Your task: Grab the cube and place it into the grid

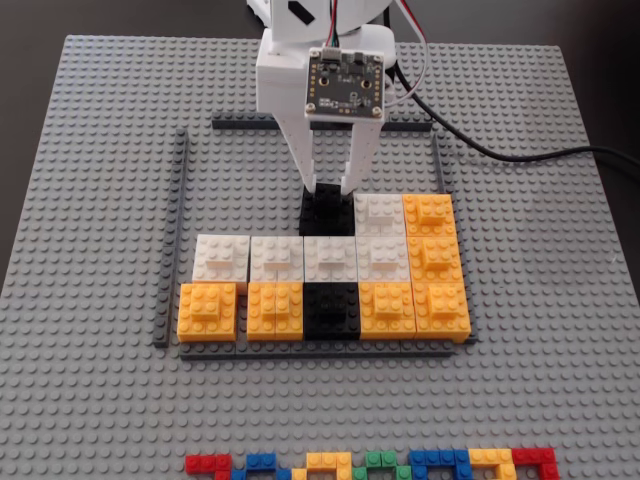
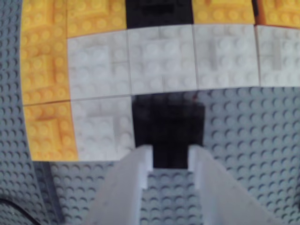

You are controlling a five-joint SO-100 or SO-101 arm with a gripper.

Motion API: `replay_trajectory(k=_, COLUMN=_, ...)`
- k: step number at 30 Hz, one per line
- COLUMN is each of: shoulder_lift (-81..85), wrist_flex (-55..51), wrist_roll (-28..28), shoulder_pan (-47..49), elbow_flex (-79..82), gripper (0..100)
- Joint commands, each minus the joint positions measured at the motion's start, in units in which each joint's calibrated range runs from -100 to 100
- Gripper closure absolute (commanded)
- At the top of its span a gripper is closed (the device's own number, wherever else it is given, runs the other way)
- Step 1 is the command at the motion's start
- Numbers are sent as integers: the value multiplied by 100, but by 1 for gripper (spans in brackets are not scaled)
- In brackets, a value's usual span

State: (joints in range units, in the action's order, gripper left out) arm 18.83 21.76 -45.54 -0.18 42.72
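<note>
The black cube (image 1: 326, 212) is held just above the baseplate inside the grid (image 1: 183, 230), in the third row just left of a white block (image 1: 379, 212). My gripper (image 1: 331, 187) reaches down from the far side, its white fingers (image 1: 311, 165) on either side of the cube's raised top brick and closed on it. In the wrist view the cube (image 2: 168, 124) lies between the fingertips (image 2: 143, 159) of the gripper (image 2: 169, 157), close beside the white blocks. A grid strip (image 2: 47, 187) shows at lower left.
Rows of white (image 1: 275, 257) and orange blocks (image 1: 208, 310), plus another black block (image 1: 331, 310), fill the grid's near rows. Orange blocks (image 1: 430, 235) stack up the right column. A row of small multicoloured bricks (image 1: 370, 465) lies at the front. A black cable (image 1: 520, 155) runs off right.
</note>
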Motion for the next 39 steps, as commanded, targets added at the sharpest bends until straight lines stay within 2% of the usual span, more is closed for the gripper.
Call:
replay_trajectory(k=1, shoulder_lift=26, wrist_flex=115, wrist_roll=-54, shoulder_pan=73, elbow_flex=-398, gripper=93)
replay_trajectory(k=17, shoulder_lift=-8, wrist_flex=193, wrist_roll=-117, shoulder_pan=51, elbow_flex=-271, gripper=93)
replay_trajectory(k=24, shoulder_lift=17, wrist_flex=213, wrist_roll=-98, shoulder_pan=22, elbow_flex=-189, gripper=85)
replay_trajectory(k=39, shoulder_lift=77, wrist_flex=218, wrist_roll=-107, shoulder_pan=-8, elbow_flex=-144, gripper=86)
